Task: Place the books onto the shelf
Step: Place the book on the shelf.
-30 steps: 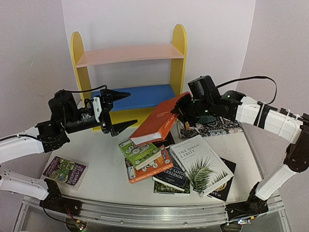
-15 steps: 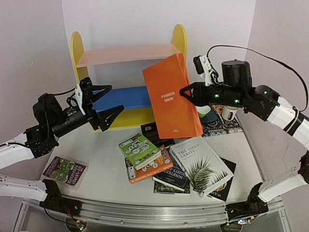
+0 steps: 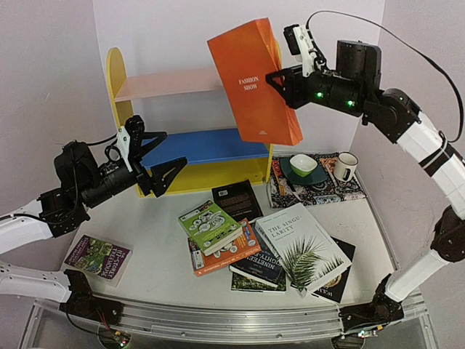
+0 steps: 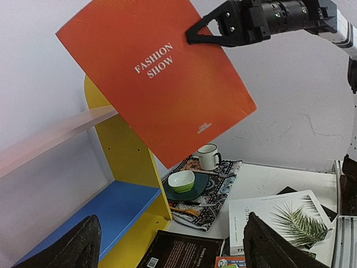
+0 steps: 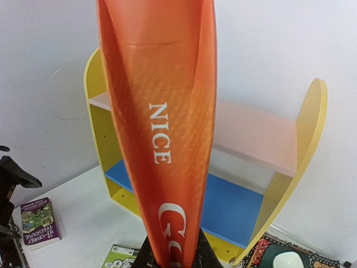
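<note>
Shelf point(image 3: 190, 81): upright, yellow sides, pink top board, blue middle board. Held aloft and tilted: orange book point(image 3: 253, 83), titled FASHION SHOW, overlapping the shelf's right side at top-board height. Flat before the shelf: black book point(image 3: 236, 200); green book point(image 3: 210, 227) atop orange-edged book point(image 3: 236, 254); palm-leaf book point(image 3: 299, 246) over dark books point(image 3: 261, 267). Purple book point(image 3: 97, 257) lies well apart, left.

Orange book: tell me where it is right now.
Top external view, upper middle: the orange book hangs tilted in the air, clamped by the right gripper, in front of the right side panel of the shelf, level with its top board.
</note>
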